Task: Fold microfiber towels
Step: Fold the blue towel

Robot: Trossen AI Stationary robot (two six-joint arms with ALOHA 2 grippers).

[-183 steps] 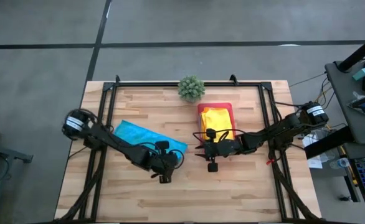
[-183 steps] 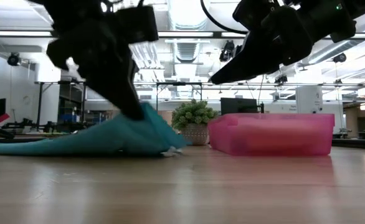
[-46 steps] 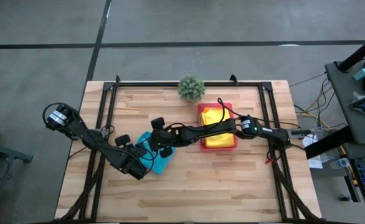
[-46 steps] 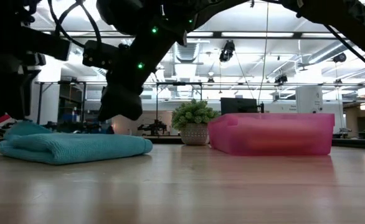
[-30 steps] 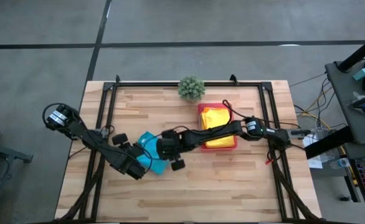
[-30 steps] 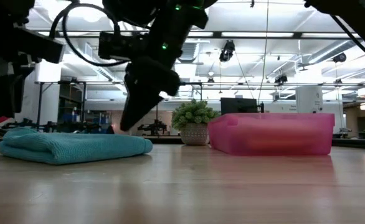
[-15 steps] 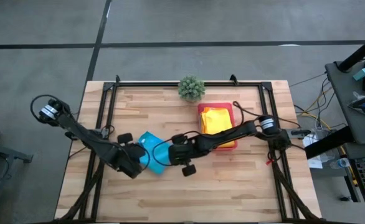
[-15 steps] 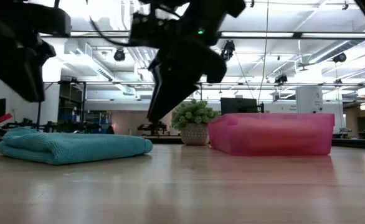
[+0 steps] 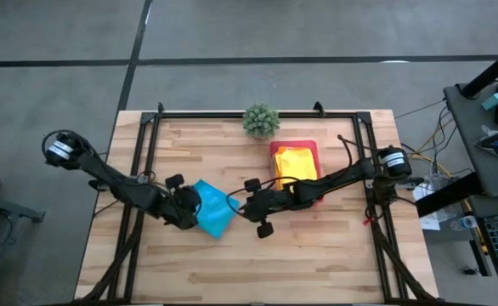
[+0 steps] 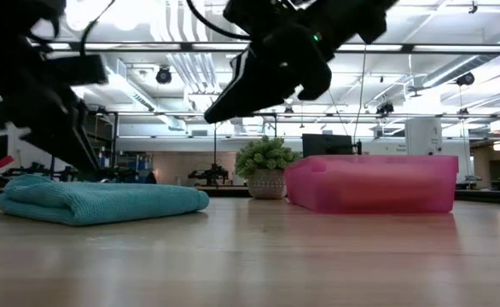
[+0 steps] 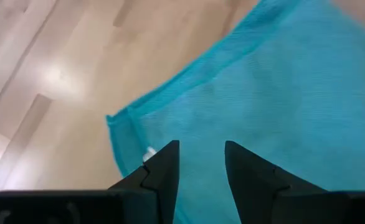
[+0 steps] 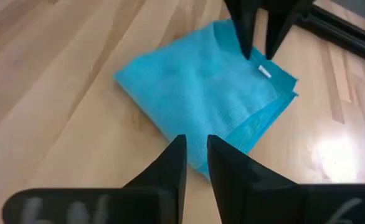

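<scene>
The turquoise towel [image 9: 215,214] lies folded into a small square flat on the table, shown also in the low view [image 10: 96,203]. My left gripper [image 11: 201,158] is open and slants down over the towel's left corner, near the white tag [image 12: 265,71]. I cannot tell whether it touches the cloth. My right gripper [image 12: 196,155] hangs above the table to the right of the towel [image 12: 201,93], with only a narrow gap between its fingers and nothing in it. A yellow towel [image 9: 293,161] lies in the pink tray [image 9: 315,146].
The pink tray [image 10: 369,183] stands right of centre toward the far edge, with a small potted plant [image 9: 261,119] behind it at the far edge. Bare wood [image 9: 257,263] stretches along the near side. Black frame rails [image 9: 138,195] run down both table sides.
My right gripper has moved a little left, toward the turquoise towel. My left gripper has moved left and tipped toward the towel's left corner. The towel has been folded into a small square.
</scene>
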